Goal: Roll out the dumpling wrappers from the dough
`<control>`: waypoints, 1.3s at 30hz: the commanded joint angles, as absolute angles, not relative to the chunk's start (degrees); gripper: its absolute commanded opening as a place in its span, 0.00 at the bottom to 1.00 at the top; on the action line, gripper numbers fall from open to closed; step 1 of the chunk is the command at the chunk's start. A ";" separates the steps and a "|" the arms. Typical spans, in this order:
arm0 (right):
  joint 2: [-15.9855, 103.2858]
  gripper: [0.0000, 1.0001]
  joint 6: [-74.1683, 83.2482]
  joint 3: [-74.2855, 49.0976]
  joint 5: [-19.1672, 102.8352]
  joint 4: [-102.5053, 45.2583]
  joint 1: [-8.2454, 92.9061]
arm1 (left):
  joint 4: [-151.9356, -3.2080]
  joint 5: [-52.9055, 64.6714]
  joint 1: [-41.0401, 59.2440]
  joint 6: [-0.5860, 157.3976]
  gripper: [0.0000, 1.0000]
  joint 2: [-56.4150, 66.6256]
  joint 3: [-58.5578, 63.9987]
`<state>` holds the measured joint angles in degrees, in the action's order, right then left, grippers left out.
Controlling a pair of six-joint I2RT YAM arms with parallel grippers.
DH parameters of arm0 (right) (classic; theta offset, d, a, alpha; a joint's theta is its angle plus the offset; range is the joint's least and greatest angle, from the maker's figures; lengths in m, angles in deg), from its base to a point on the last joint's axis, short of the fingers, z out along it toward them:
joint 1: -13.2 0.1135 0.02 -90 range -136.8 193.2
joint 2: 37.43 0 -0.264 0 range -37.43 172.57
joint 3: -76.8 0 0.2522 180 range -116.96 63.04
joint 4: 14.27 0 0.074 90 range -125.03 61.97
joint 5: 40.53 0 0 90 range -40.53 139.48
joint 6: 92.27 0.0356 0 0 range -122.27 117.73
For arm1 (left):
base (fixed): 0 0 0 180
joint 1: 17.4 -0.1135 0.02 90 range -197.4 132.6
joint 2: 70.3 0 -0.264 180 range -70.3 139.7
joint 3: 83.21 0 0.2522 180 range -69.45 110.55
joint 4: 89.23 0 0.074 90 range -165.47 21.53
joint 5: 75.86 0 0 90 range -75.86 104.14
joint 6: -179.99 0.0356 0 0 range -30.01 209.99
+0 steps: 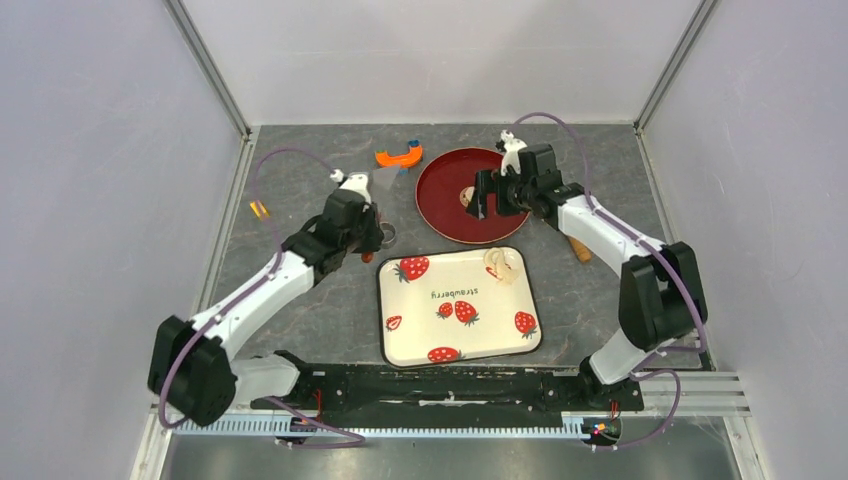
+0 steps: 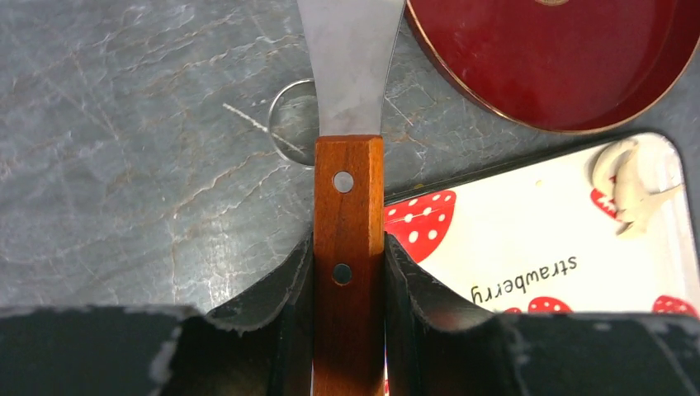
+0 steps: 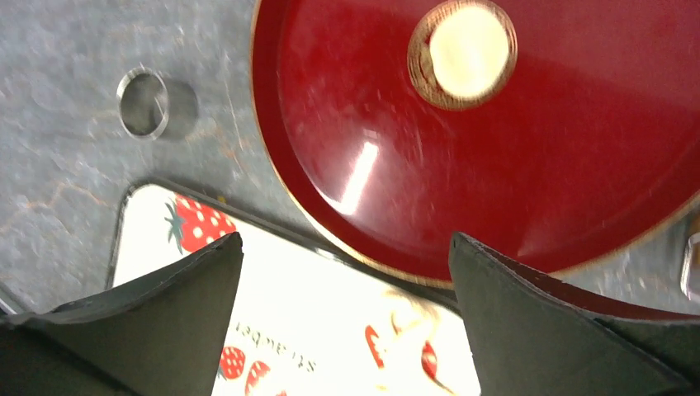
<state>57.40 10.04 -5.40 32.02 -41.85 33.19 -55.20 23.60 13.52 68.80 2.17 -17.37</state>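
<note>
Robot lab test cell, not a real kitchen: blank pale walls (image 1: 90, 150) on aluminium frame posts (image 1: 208, 65) box in a grey stone-look worktop (image 1: 575, 300). The left arm (image 1: 260, 290) and right arm (image 1: 600, 225) are bolted to a black base rail (image 1: 450, 385) at the near edge. The kitchenware is just staged props: strawberry tray (image 1: 500, 300), red plate (image 1: 450, 215).

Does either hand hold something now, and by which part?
The left hand grips a metal-bladed scraper by its wooden handle. The right hand is open and holds nothing.
</note>
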 commanded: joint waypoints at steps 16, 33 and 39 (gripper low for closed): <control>38.71 0.98 7.58 13.46 42.25 -43.14 32.10 | -55.56 26.98 3.81 50.82 0.02 -18.82 -36.82; 38.62 0.98 7.30 12.50 41.44 -45.03 32.09 | -53.06 27.33 2.81 48.24 0.02 -17.34 -39.66; 38.56 0.98 7.21 12.76 41.22 -45.14 32.08 | -53.38 26.29 2.50 47.80 0.02 -17.42 -39.64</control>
<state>40.06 8.14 13.17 40.96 -45.90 32.21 -51.50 25.80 3.12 50.35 -16.89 -39.95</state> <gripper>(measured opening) 0.979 0.359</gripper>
